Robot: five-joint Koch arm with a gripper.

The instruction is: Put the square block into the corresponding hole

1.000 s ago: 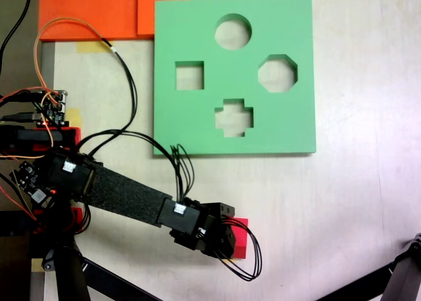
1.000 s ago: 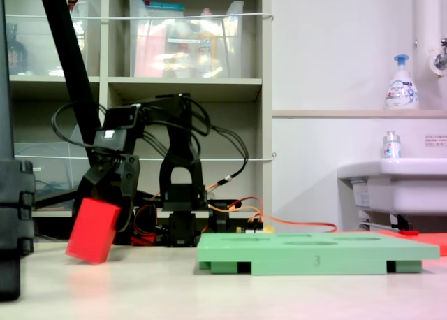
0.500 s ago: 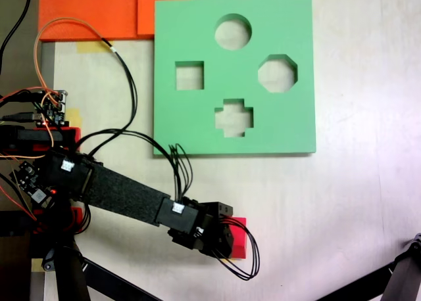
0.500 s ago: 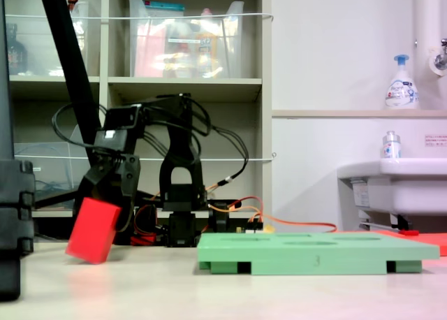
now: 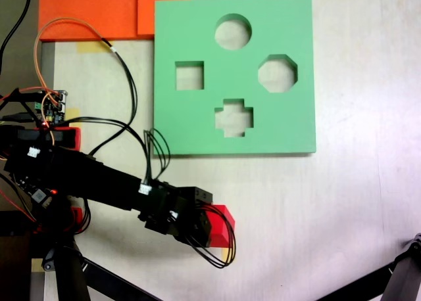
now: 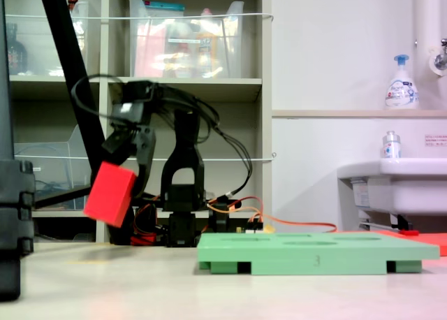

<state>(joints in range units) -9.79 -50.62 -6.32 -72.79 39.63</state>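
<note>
The fingers point(image 6: 122, 170) stay clamped on the red cube point(image 6: 110, 193), now lifted clear above the surface point(image 6: 140, 285); in the first exterior view it hangs at 6 o'clock from the green board point(image 5: 197, 117), whose square hole point(image 5: 189, 75) stands open.

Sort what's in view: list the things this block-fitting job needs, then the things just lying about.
Needed:
- red cube, held tilted above the table
- tool gripping it
- square cutout in the green board

Lying about:
- orange sheets
- soap bottle
- sink
- shelf bins
</note>
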